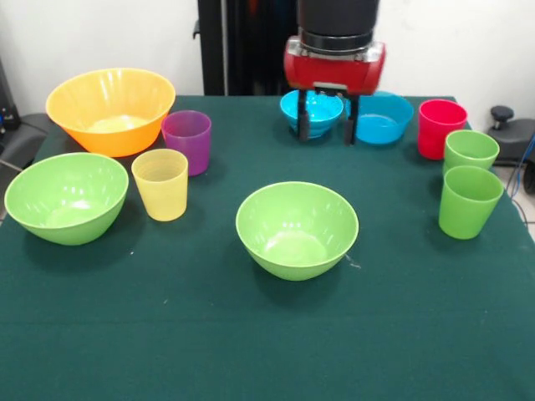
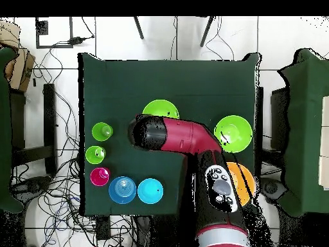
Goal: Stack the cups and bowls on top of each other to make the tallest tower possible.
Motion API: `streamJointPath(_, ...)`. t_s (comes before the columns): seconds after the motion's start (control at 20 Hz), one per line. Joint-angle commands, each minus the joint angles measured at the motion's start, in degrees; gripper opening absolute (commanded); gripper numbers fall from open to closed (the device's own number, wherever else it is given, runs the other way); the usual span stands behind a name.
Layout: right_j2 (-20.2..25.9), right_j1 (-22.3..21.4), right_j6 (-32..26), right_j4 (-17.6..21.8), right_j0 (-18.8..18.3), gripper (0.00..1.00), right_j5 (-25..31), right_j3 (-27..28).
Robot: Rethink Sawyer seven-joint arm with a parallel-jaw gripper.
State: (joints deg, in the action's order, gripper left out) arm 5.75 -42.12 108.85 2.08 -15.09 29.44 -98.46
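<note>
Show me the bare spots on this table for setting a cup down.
The widest bare green cloth is the near strip, in front of the middle lime green plastic bowl. Another patch lies between that bowl and the two light green tumblers. It is crowded around the big orange bowl and the blue bowls under the gripper.

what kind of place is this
Probably a robotics lab: a red and black robot arm works over a green cloth-covered table, and loose black cables sprawl across the white tiled floor.
</note>
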Motion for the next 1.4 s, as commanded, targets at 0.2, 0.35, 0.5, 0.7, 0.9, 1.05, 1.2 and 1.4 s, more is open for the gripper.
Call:
streamJointPath(0.2,9.1,-0.6,-7.1,8.2,-6.5,1.00,-5.6,-9.9)
streamJointPath(0.35,9.9,-1.8,-7.6,9.6,-8.9,1.00,-5.3,-11.8)
streamJointPath(0.5,10.5,-3.8,-8.0,11.1,-12.0,1.00,-5.3,-14.9)
streamJointPath(0.7,10.4,-7.2,-6.7,13.0,-15.4,1.00,-6.8,-20.6)
streamJointPath(0.9,10.1,-9.7,-5.3,15.0,-18.1,1.00,-7.6,-24.7)
streamJointPath(1.05,10.7,-12.1,-5.3,15.7,-20.3,1.00,-7.6,-26.8)
streamJointPath(1.2,11.9,-13.4,-5.6,17.2,-23.0,1.00,-9.4,-29.4)
streamJointPath(1.4,14.1,-12.2,-6.3,19.6,-25.4,1.00,-10.7,-30.7)
